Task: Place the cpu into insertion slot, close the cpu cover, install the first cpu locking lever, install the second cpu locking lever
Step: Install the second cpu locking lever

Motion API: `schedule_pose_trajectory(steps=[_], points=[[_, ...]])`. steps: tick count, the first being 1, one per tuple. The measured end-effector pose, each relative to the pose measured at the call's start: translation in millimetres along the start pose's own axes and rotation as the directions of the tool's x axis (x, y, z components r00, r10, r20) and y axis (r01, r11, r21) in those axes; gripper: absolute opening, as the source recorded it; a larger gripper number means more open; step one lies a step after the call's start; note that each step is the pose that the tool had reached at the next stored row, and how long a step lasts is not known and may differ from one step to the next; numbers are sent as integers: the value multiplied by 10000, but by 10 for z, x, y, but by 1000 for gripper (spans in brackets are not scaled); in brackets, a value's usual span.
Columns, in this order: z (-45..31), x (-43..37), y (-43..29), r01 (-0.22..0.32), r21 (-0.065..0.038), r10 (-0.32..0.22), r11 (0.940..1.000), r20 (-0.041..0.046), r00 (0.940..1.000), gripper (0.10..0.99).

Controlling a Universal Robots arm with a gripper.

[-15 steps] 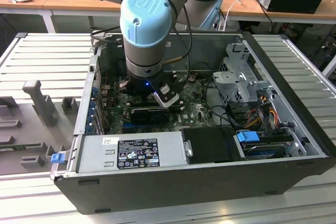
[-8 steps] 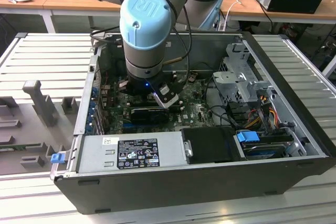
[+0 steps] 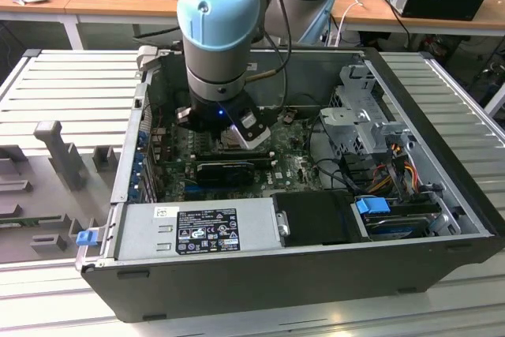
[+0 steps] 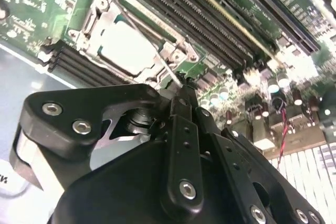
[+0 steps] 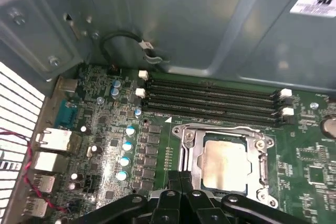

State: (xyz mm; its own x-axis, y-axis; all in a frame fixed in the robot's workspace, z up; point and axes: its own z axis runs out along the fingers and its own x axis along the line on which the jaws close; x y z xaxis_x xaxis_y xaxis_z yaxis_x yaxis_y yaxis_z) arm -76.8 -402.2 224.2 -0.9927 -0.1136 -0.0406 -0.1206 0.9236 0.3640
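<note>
The cpu (image 5: pixel 223 163) (image 4: pixel 123 48) lies flat in the insertion slot, which is largely hidden beneath it. The silver cpu cover (image 5: pixel 197 156) (image 4: pixel 97 14) is folded down around the chip, whose metal top shows through the window. A thin wire locking lever (image 4: pixel 155 51) (image 5: pixel 183 150) runs along one side of the socket, and its end meets my fingertips. My gripper (image 4: pixel 184 83) (image 5: pixel 181 178) is shut, with its black tips at the socket's edge by that lever end. In the exterior view the gripper (image 3: pixel 237 128) is low inside the open case over the motherboard.
Long black memory slots (image 5: pixel 210 98) (image 4: pixel 210 19) run beside the socket. Capacitors (image 5: pixel 126 145) and rear ports (image 5: pixel 50 140) are close by. The grey case wall (image 5: pixel 184 19) rises behind. A power supply (image 3: pixel 197 230) and a drive cage (image 3: pixel 363 116) crowd the case.
</note>
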Motion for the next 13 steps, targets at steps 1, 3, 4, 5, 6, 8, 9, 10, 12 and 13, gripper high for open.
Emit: schedule_pose_trajectory(steps=[1, 3, 4, 5, 6, 8, 9, 10, 12, 13], points=[[-49, -2, 19, -1, 0, 1, 10000, 0, 10000, 106], [-168, -6, 66, 0, 0, 0, 10000, 1, 10000, 106], [-225, -9, 88, -1, 0, 1, 10000, 0, 10000, 106], [-251, -10, 98, 0, 1, 0, 10000, 0, 10000, 106], [-269, -12, 106, -1, -1, 1, 10000, -1, 10000, 106], [-296, -94, 107, -34, -11, 33, 10000, -81, 10000, 106], [-292, -197, 92, -78, -23, 77, 10000, -193, 9998, 106], [-283, -236, 84, -86, -20, 86, 10000, -218, 9997, 106], [-271, -284, 73, -89, 110, 91, 9999, -238, 9997, 106], [-269, -296, 71, -89, 189, 93, 9998, -246, 9997, 106]])
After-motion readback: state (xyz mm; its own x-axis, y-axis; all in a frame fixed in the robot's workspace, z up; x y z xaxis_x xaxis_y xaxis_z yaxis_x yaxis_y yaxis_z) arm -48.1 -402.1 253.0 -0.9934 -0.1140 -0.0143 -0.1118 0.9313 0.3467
